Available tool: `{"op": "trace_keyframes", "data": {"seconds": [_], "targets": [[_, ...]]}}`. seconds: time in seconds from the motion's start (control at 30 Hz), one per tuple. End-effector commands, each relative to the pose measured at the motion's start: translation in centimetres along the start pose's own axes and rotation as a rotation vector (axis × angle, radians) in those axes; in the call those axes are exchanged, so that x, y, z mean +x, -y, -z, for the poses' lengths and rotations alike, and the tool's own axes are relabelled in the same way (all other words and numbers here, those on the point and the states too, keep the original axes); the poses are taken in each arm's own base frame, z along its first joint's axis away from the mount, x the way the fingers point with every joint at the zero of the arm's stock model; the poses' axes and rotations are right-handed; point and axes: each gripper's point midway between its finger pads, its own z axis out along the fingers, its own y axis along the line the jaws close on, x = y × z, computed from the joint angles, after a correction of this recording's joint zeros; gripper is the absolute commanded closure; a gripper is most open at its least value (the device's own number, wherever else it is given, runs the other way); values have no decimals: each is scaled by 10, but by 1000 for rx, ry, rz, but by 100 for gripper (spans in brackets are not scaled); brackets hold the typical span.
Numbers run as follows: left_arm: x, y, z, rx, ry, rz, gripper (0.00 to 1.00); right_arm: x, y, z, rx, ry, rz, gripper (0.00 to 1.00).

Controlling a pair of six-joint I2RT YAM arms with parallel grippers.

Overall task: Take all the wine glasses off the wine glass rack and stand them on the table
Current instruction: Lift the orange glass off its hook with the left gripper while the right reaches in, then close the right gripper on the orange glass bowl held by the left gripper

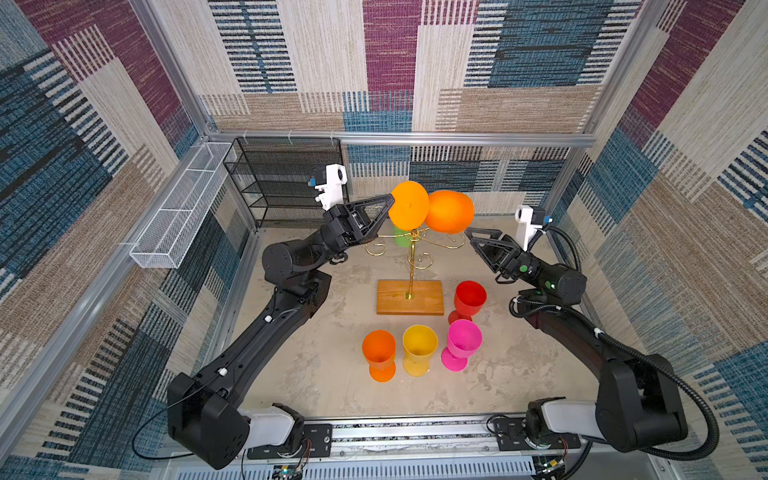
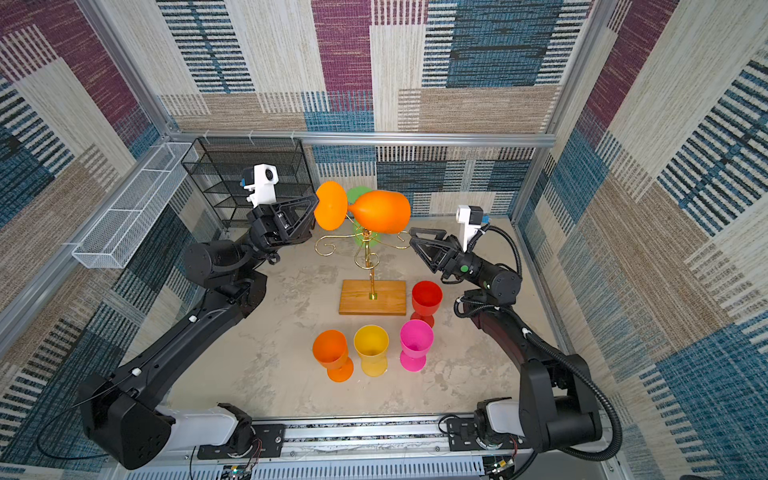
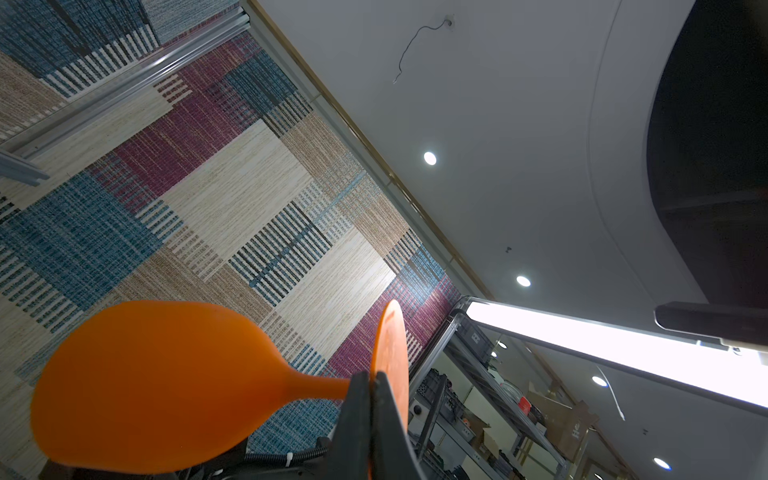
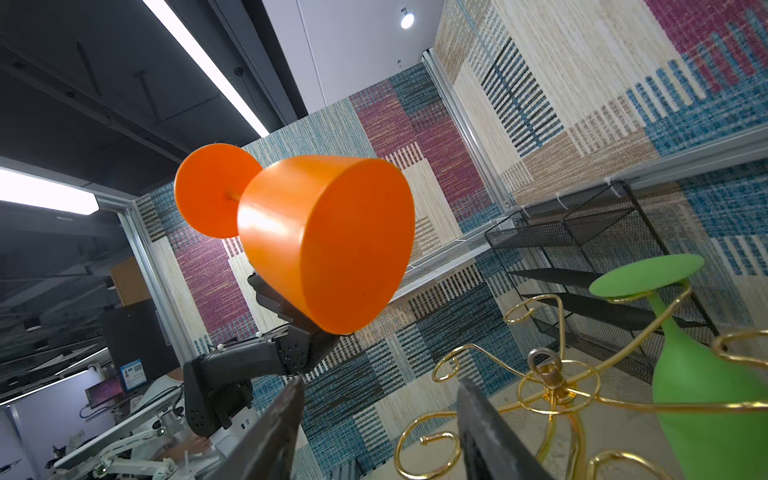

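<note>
An orange wine glass (image 1: 449, 211) (image 2: 380, 212) lies on its side in the air above the wine glass rack (image 1: 411, 266) (image 2: 372, 270), clear of the gold wire arms. My left gripper (image 1: 390, 203) (image 2: 315, 203) (image 3: 370, 376) is shut on the rim of its round foot. The bowl (image 3: 145, 382) (image 4: 324, 245) points toward my right gripper (image 1: 469, 232) (image 2: 413, 235) (image 4: 380, 382), which stands open and empty just beyond and below the bowl's mouth. A green wine glass (image 4: 698, 382) (image 1: 401, 239) still hangs upside down from a rack arm.
Several coloured glasses stand upright in front of the rack's wooden base (image 1: 409, 297): orange (image 1: 379, 353), yellow (image 1: 419, 347), pink (image 1: 463, 343) and red (image 1: 469, 299). A black mesh shelf unit (image 1: 286, 183) and a white wire basket (image 1: 178, 208) sit at the back left.
</note>
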Motion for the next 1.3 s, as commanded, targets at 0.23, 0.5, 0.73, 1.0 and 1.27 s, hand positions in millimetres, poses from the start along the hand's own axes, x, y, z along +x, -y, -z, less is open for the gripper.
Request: {"op": "trace_keyframes", "data": {"seconds": [0.23, 0.5, 0.73, 1.0, 1.27], "targets": [[-4, -8, 2, 65, 31, 51, 100, -16, -56, -1, -245, 36, 238, 41], [-7, 6, -2, 99, 26, 33, 100, -17, -66, 12, -216, 64, 273, 42], [-8, 11, -4, 100, 24, 27, 100, -19, -77, 19, -204, 77, 317, 36], [-9, -14, -3, 81, 36, 73, 100, -23, -91, 16, -234, 61, 366, 34], [-3, -35, -14, 106, 21, 142, 100, -26, -95, 11, -200, 37, 407, 33]]}}
